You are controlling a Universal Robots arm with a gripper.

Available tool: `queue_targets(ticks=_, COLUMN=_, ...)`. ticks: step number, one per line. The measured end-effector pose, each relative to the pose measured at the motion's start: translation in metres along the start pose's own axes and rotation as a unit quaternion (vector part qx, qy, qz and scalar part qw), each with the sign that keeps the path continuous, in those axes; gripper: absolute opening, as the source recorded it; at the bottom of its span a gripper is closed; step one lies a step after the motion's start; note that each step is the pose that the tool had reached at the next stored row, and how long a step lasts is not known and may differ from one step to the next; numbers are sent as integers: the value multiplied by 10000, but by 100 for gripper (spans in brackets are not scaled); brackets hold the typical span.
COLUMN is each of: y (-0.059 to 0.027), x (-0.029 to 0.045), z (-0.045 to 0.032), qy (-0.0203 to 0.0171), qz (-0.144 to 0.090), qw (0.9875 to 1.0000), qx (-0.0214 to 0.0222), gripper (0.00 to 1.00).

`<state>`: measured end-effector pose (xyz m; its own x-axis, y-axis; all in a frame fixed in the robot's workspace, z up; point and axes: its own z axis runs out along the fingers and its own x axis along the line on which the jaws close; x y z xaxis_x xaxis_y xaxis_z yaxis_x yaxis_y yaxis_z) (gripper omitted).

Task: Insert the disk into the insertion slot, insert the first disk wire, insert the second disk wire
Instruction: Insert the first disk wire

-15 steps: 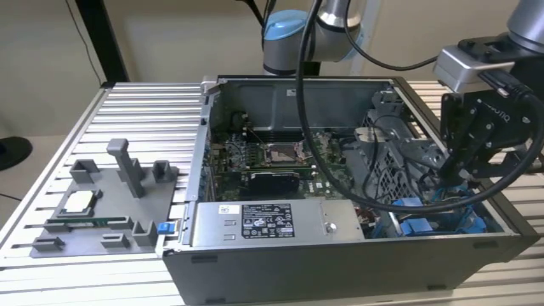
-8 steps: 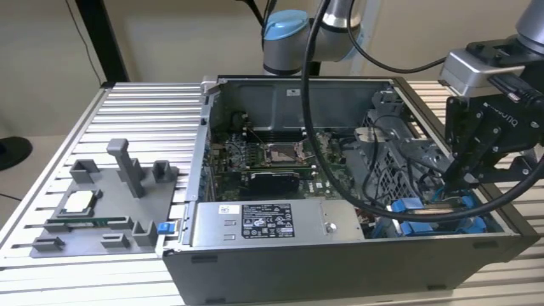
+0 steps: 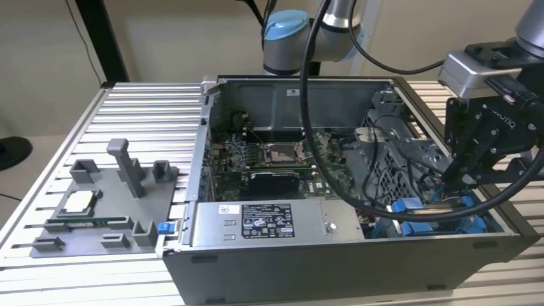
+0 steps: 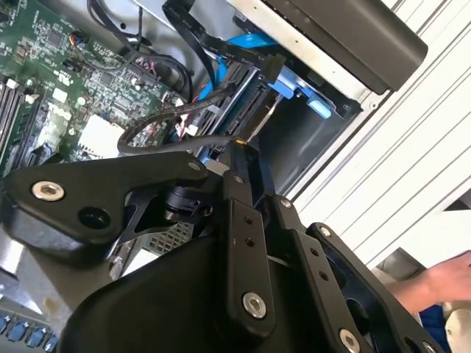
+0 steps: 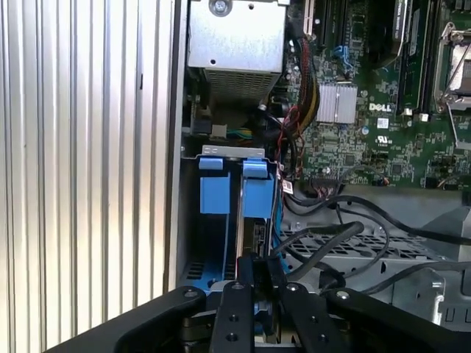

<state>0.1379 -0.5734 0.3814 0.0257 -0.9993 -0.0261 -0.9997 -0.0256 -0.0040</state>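
The disk (image 5: pixel 240 220) stands on edge in its blue frame (image 5: pixel 221 193), seated in the insertion slot (image 5: pixel 193 271) at the case's corner. In the exterior view the blue frame (image 3: pixel 422 217) shows at the case's front, towards that view's right. My gripper (image 3: pixel 449 185) reaches down into the case right over the disk's end. In both wrist views the black fingers (image 4: pixel 237 165) are pressed together at the gripper (image 5: pixel 255 262). They pinch the end of a black disk wire (image 4: pixel 158 140) that loops off towards the motherboard. The wire's plug is hidden behind the fingertips.
A grey labelled power-supply box (image 3: pixel 255 223) sits beside the slot. Loose black cables (image 5: pixel 331 239) cross the perforated cage next to the disk. A grey fixture tray (image 3: pixel 93 210) lies on the slatted table at the exterior view's left. A person's hand (image 4: pixel 441 283) shows beyond the case.
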Motion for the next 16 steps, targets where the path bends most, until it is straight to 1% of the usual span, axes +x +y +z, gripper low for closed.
queue_targets(ticks=1, y=-19, x=1, z=4, qy=0, qz=2, qw=10000, qx=-41, gripper=0)
queue_targets(ticks=2, y=-43, x=1, z=8, qy=-3, qz=3, qw=10000, qx=-91, gripper=0)
queue_targets(ticks=6, y=-171, x=5, z=22, qy=-8, qz=9, qw=9995, qx=-327, gripper=0)
queue_targets(ticks=8, y=-240, x=7, z=30, qy=-11, qz=12, qw=9991, qx=-423, gripper=0)
queue_targets(ticks=9, y=-273, x=8, z=36, qy=-11, qz=13, qw=9989, qx=-462, gripper=0)
queue_targets(ticks=10, y=-295, x=9, z=45, qy=-13, qz=14, qw=9988, qx=-487, gripper=0)
queue_targets(ticks=11, y=-304, x=9, z=57, qy=-16, qz=14, qw=9988, qx=-495, gripper=0)
queue_targets(ticks=13, y=-317, x=10, z=79, qy=-19, qz=14, qw=9987, qx=-507, gripper=0)
queue_targets(ticks=16, y=-328, x=11, z=113, qy=-30, qz=14, qw=9987, qx=-513, gripper=0)
